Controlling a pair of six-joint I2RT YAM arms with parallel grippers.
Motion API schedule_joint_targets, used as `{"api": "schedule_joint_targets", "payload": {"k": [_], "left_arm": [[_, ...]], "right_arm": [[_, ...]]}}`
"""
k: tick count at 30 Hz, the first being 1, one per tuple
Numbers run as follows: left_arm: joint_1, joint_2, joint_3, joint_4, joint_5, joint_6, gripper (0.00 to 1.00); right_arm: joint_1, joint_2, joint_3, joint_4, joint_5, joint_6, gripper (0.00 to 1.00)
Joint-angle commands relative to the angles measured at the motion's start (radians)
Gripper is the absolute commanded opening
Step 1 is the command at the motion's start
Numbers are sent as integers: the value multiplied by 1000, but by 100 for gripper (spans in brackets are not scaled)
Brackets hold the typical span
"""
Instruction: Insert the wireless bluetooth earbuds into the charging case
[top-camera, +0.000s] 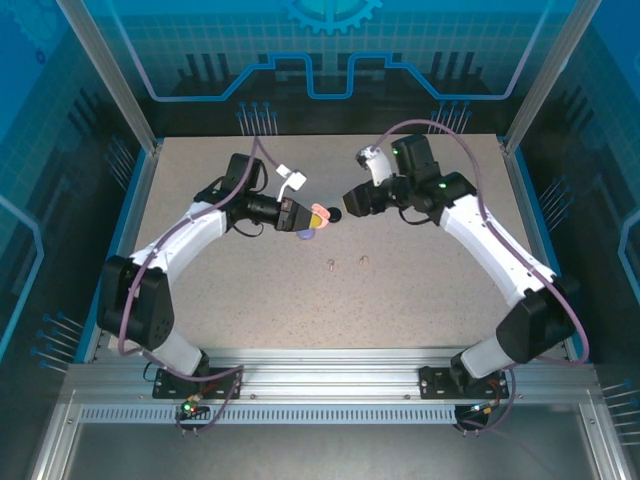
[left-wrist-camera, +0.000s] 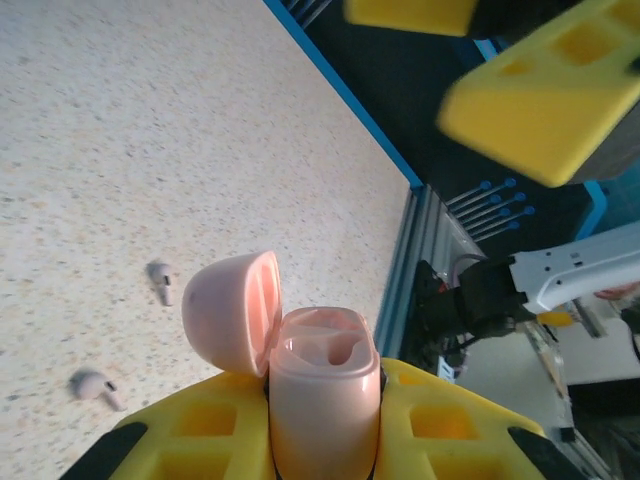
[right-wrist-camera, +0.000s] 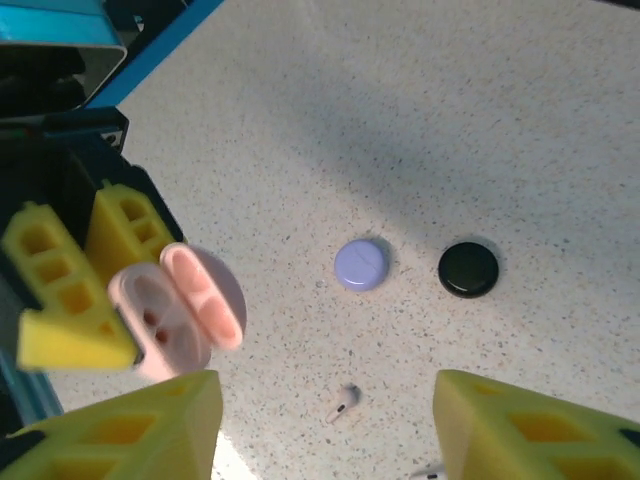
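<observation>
Left fingers (left-wrist-camera: 200, 440) tight around pink case (left-wrist-camera: 325, 400)

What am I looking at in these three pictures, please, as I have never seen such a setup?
Two white robot arms are bolted at the near edge of a speckled beige table. One picture looks down from above. The other two come from a camera on each wrist, with yellow fingers in view. The left gripper is shut on an open pinkish-beige plastic charging case, its lid hinged back. The right gripper is open and holds nothing. On the table lie two tiny pale stemmed earbuds, a lilac round case and a black round case.
</observation>
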Motion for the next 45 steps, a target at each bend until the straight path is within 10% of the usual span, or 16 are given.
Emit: {"api": "schedule_joint_targets", "payload": {"k": [1,24,45], "left_arm": [[27,-99,-77,190,-49,-88,0],[24,-612,-487,821,-609,-259,0],[12,-644,-509,860,-659,-252,0]], "right_arm": [[-21,-75,-50,23,-54,97,67],[249,435,101,-271,382,613,61],[316,711,313,-385,442,754,46]]}}
